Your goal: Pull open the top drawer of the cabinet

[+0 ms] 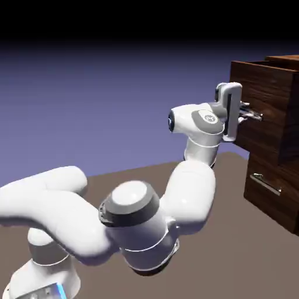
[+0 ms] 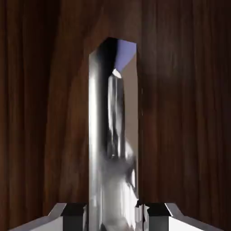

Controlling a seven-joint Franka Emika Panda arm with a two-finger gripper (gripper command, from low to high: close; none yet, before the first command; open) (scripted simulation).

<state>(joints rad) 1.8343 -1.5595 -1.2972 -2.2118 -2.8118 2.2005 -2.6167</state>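
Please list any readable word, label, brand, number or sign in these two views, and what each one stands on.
No text can be read in either view.
White arm: a small dark mark on the round cap near the wrist, too small to read.
Arm's base: a panel with a blue light and small marks, too small to read.
Cabinet's drawer fronts and handles: no lettering shows.
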